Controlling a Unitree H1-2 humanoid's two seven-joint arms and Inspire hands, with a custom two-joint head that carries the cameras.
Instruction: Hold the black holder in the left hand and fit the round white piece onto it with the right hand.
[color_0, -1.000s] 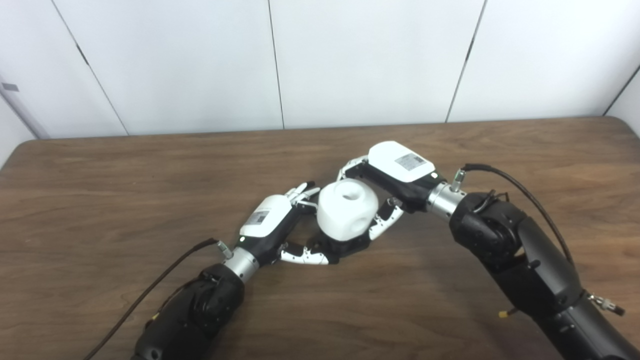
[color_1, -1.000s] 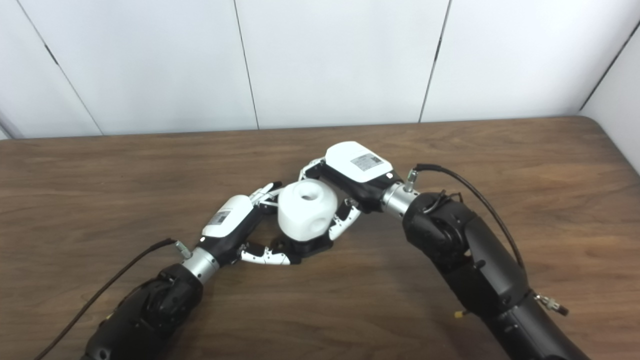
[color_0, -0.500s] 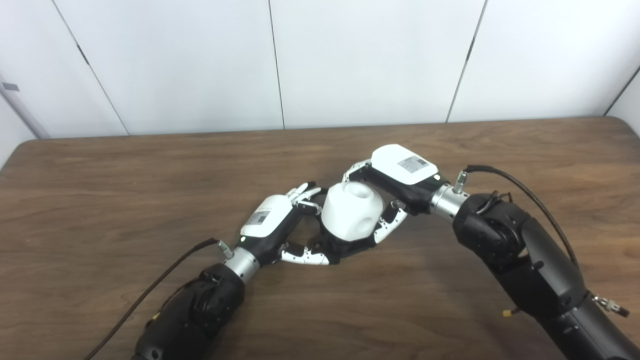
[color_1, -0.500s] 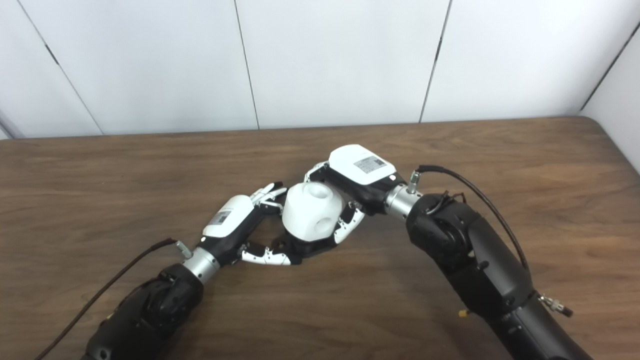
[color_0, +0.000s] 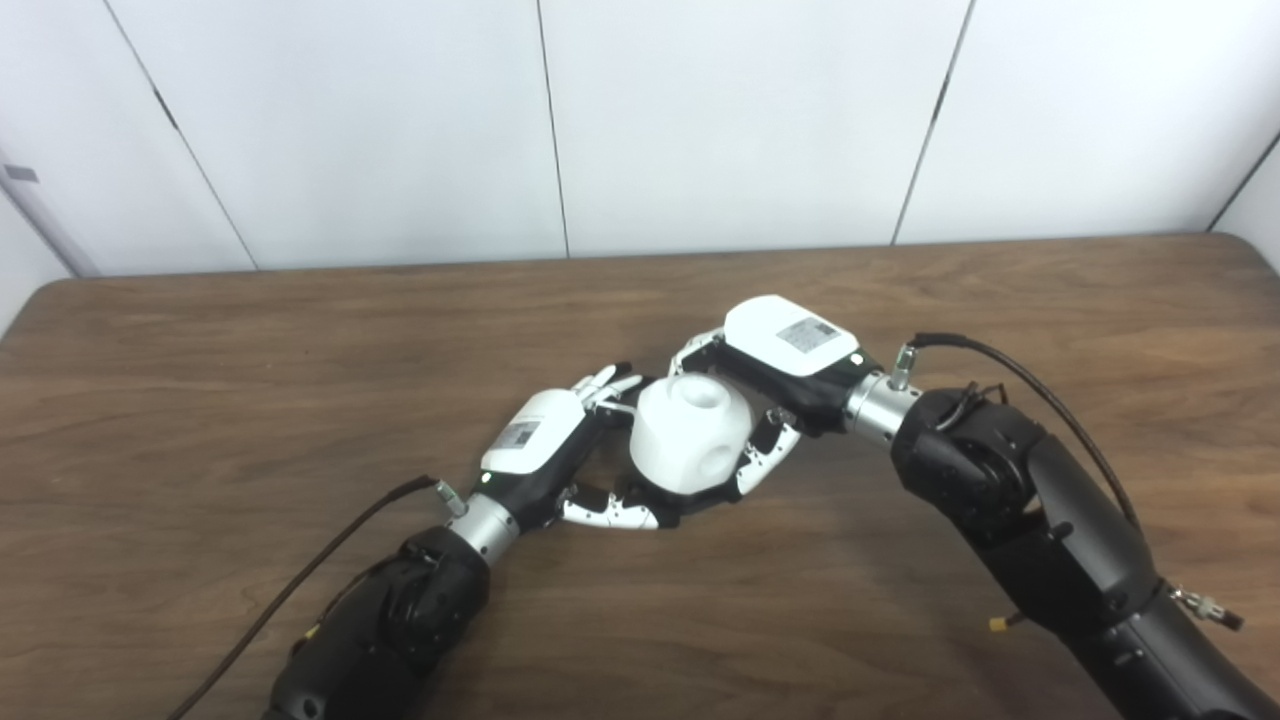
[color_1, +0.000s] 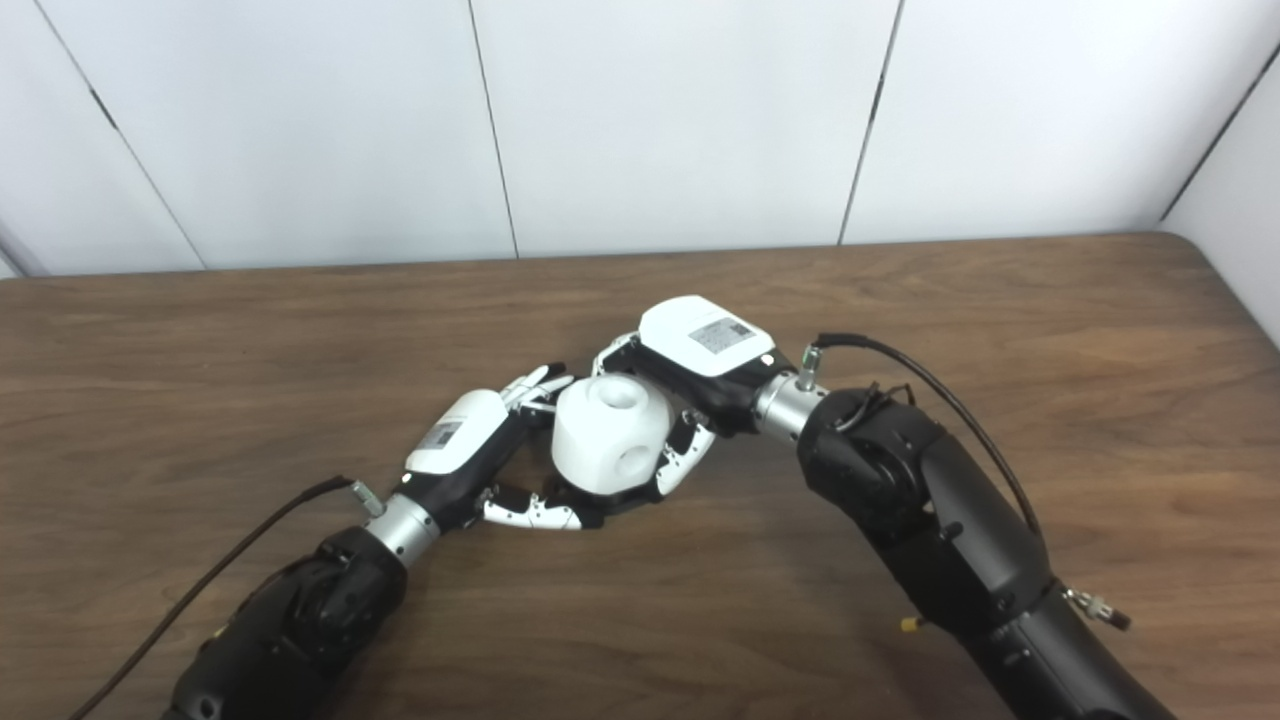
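My left hand grips the holder; my right hand grips the white piece, seating it; next, press down squarely

Lab bench, wooden table, white wall panels

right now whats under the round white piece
The black holder sits under the round white piece, gripped by the left hand; only its dark lower edge shows. The right hand grips the piece. How far it is seated is hidden.
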